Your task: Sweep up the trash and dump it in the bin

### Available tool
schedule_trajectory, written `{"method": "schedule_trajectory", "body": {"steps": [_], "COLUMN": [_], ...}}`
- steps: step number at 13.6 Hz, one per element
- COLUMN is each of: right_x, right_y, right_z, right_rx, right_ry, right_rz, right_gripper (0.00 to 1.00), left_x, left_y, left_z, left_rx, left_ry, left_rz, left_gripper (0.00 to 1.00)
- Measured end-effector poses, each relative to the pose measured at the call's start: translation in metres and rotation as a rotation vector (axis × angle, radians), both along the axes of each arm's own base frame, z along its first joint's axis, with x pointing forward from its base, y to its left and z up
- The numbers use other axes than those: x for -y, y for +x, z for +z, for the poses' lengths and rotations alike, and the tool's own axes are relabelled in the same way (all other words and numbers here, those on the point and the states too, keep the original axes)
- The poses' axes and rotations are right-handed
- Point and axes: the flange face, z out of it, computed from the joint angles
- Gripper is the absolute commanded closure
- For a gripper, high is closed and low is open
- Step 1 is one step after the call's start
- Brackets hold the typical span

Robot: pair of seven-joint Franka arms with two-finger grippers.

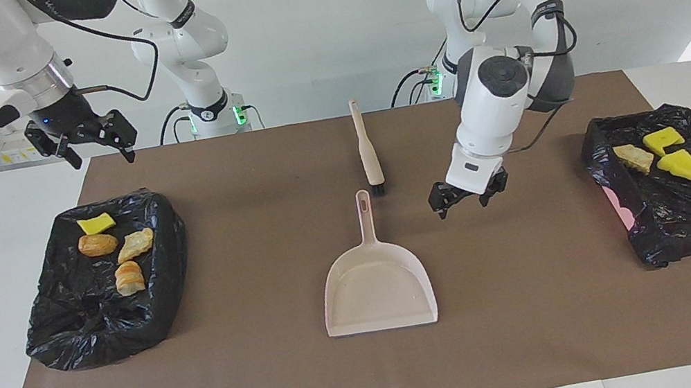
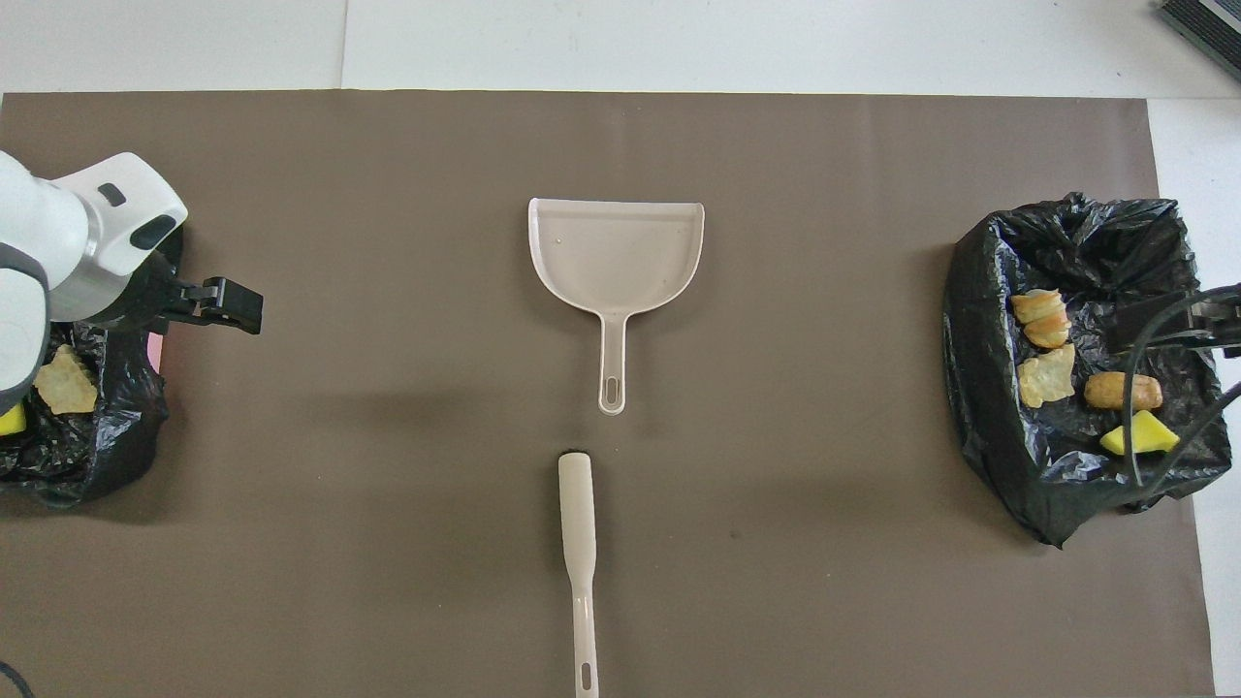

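Our left gripper [image 1: 469,196] hangs released over the mat [image 1: 280,387] beside the dustpan [image 1: 377,287]; right gripper [image 1: 91,140] waits released above the bin [image 1: 94,327] holding trash [image 1: 98,244].

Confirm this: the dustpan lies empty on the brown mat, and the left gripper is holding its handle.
Wrong on the grip. The dustpan does lie empty on the brown mat, but the left gripper is open, holds nothing, and hangs over the mat apart from the handle, as the facing view shows.

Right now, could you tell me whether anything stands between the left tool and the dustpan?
Nothing visible does. The left tool hangs open over bare mat, toward the left arm's end from the dustpan.
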Motion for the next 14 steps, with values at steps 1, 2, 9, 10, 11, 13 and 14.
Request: {"method": "schedule_trajectory", "body": {"steps": [1, 2, 9, 10, 11, 13, 14], "right_x": [0.000, 0.000, 0.000, 0.000, 0.000, 0.000, 0.000], "right_y": [0.000, 0.000, 0.000, 0.000, 0.000, 0.000, 0.000], "right_z": [0.000, 0.000, 0.000, 0.000, 0.000, 0.000, 0.000], "right_rx": [0.000, 0.000, 0.000, 0.000, 0.000, 0.000, 0.000], "right_ry": [0.000, 0.000, 0.000, 0.000, 0.000, 0.000, 0.000], "right_rz": [0.000, 0.000, 0.000, 0.000, 0.000, 0.000, 0.000], "right_gripper": [0.00, 0.00, 0.00, 0.00, 0.00, 0.00, 0.00], "left_x": [-0.010, -0.015, -0.027, -0.027, -0.026, -0.021, -0.019], "left_y": [-0.002, -0.003, -0.022, -0.025, -0.026, -0.027, -0.028], "left_z": [0.010, 0.022, 0.136, 0.140, 0.143, 0.158, 0.166], "left_rx": [0.018, 0.037, 0.109, 0.097, 0.094, 0.118, 0.134], "left_ry": [-0.001, -0.001, 0.075, 0.075, 0.074, 0.068, 0.058], "left_rz": [-0.004, -0.002, -0.004, -0.003, -0.004, -0.009, -0.007], "left_gripper": [0.00, 0.00, 0.00, 0.00, 0.00, 0.00, 0.00]}}
